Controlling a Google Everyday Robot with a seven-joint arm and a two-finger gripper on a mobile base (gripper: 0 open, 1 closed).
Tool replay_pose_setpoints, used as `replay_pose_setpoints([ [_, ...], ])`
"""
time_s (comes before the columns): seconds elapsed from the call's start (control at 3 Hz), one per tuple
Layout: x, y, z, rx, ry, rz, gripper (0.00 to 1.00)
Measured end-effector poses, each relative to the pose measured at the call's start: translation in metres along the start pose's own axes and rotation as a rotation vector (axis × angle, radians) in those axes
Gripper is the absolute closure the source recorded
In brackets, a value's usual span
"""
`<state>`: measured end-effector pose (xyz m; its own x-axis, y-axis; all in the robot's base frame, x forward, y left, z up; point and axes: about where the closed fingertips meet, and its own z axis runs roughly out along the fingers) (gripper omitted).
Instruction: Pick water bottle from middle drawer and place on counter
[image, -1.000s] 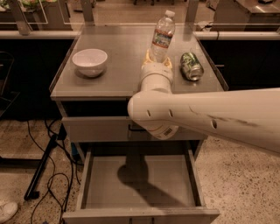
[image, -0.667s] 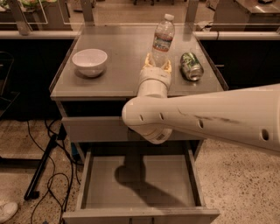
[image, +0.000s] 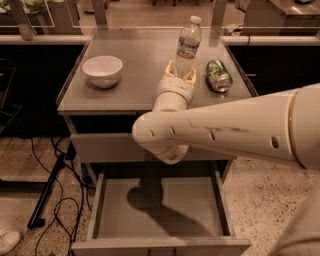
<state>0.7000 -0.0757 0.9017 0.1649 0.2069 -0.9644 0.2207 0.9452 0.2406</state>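
One cream arm (image: 225, 132) reaching over counter (image: 135, 60), middle drawer (image: 200, 202) open below with arm's shadow on its floor, gripper (image: 182, 75) clasping water bottle (image: 188, 42) upright on counter, white bowl (image: 102, 70) well apart, green can (image: 218, 75) lying just beside gripper.

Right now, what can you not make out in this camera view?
Base of the small clear plastic water bottle: camera view, hidden behind the gripper on the flat grey counter.
Rear floor of the wide grey metal middle drawer: camera view, hidden under the closed drawer above.
Print on the green drink can: too small.
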Motion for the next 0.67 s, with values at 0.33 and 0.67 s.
replay_pose_setpoints([
  [0.33,0.0007,-0.0043,0.0022,0.046,-0.031,-0.015,1.00],
  [0.67,0.0014,-0.0064,0.0035,0.077,-0.065,-0.037,1.00],
])
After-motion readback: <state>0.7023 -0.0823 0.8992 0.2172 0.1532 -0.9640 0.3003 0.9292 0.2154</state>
